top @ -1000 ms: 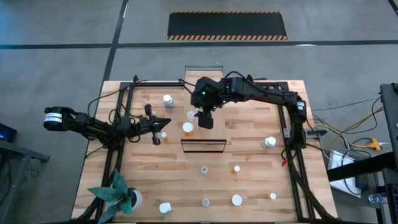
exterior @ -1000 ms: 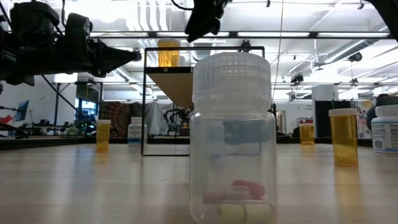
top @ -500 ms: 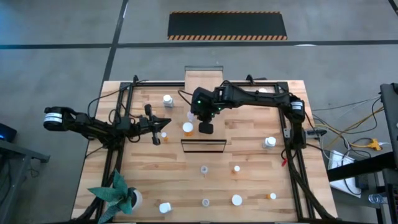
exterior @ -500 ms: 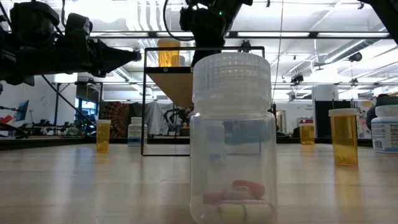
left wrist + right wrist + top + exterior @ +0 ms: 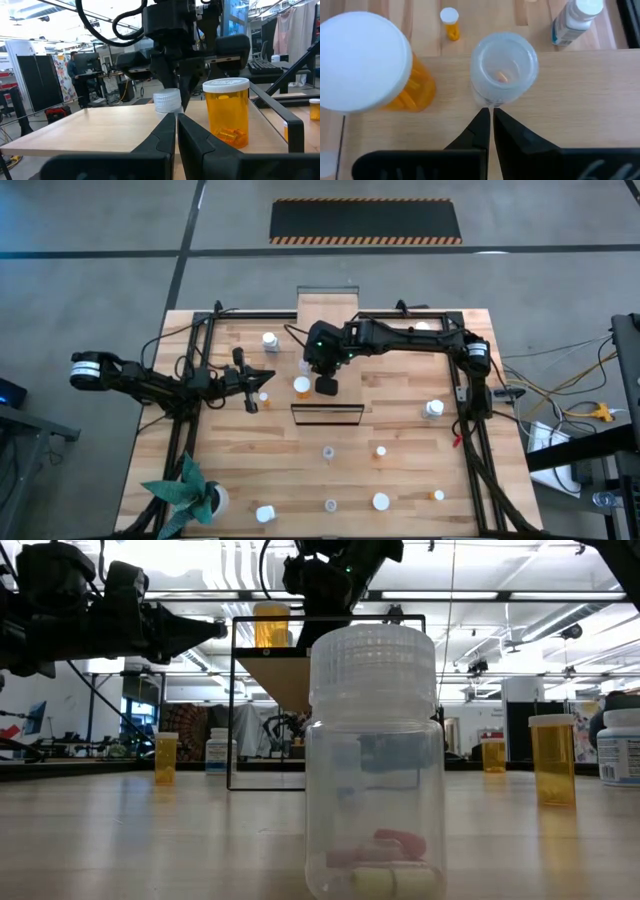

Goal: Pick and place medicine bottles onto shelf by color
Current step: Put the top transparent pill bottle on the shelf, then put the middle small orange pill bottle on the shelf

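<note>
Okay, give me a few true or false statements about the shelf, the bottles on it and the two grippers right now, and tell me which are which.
1. An orange bottle and a clear bottle stand on the shelf. True.
2. The right gripper grips the clear bottle. False: its fingers are shut just beside that bottle, holding nothing.
3. The left gripper is shut. True.
4. The orange bottle lies on its side. False: it stands upright, white cap on top.
5. The left gripper hangs above the shelf. False: it waits off to the shelf's side.

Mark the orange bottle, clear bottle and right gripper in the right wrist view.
orange bottle (image 5: pixel 362 60): right wrist view, on its white cap.
clear bottle (image 5: pixel 504 62): right wrist view, on its clear lid.
right gripper (image 5: pixel 490 120): right wrist view, between its shut fingertips.
</note>
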